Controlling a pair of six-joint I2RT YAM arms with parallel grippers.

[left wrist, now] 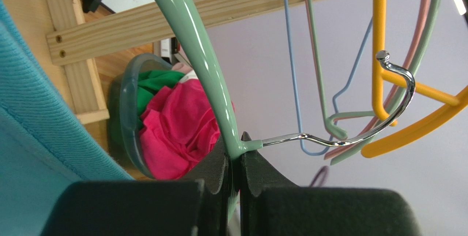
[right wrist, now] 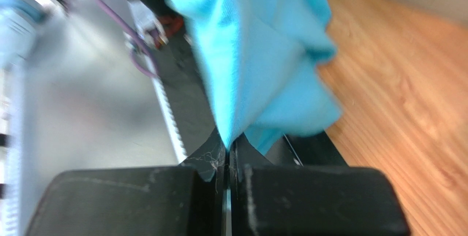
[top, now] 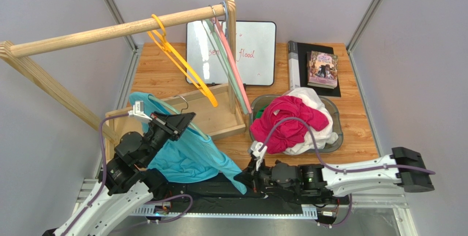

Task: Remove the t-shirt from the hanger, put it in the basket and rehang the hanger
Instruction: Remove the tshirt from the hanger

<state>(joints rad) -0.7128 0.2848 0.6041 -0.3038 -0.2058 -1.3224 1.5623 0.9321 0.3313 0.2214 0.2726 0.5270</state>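
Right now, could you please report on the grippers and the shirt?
Left gripper shut on hanger. Right gripper shut on shirt. Shirt on hanger, not yet off. Clothes bin just beyond right gripper.

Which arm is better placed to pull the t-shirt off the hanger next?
Probably the right. The right gripper is shut on a lower corner of the t-shirt; the left gripper is clamped on the neck of the green hanger, holding it.
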